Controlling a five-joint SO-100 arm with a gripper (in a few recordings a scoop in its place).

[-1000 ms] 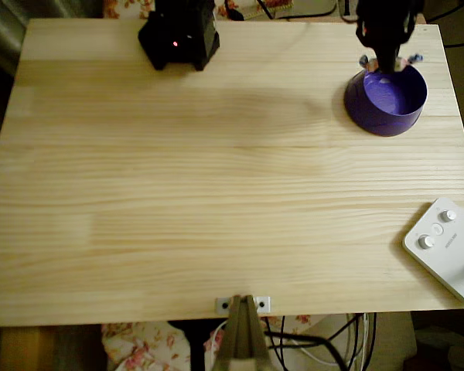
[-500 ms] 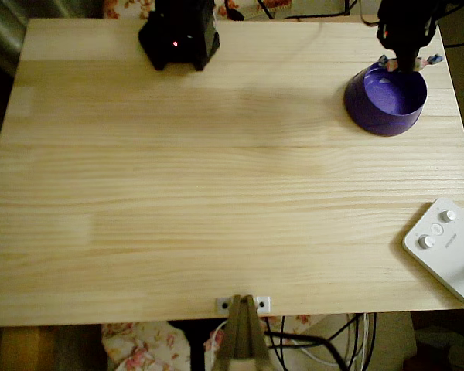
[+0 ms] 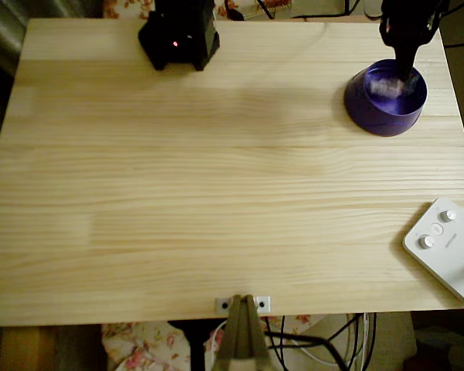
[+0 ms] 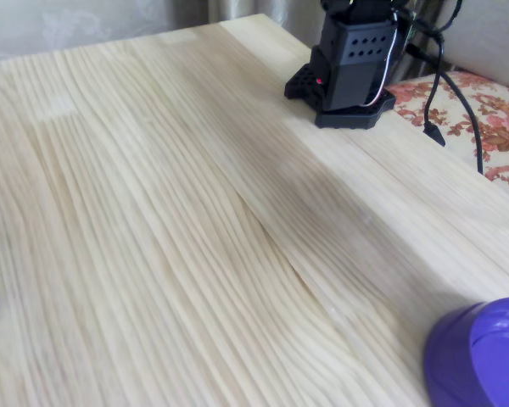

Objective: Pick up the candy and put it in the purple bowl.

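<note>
The purple bowl (image 3: pixel 377 117) stands near the table's far right corner in the overhead view, and its rim (image 4: pixel 483 356) shows at the lower right of the fixed view. A pale, blurred candy (image 3: pixel 383 87) is inside the bowl, left of the fingertips and apart from them. My black gripper (image 3: pixel 407 66) hangs over the bowl's far rim, pointing down into it. Nothing sits between its fingers, and it looks open, though the dark fingers are hard to separate.
The arm's black base (image 3: pixel 179 35) (image 4: pixel 348 64) sits at the far edge of the wooden table (image 3: pixel 216 193). A white device with round knobs (image 3: pixel 448 247) lies at the right front corner. A clamp bracket (image 3: pixel 243 304) sits on the front edge.
The candy, held crosswise in the fingers above the bowl's far rim before, has left the gripper and now shows blurred inside the bowl. The gripper has barely moved in the last half second.
</note>
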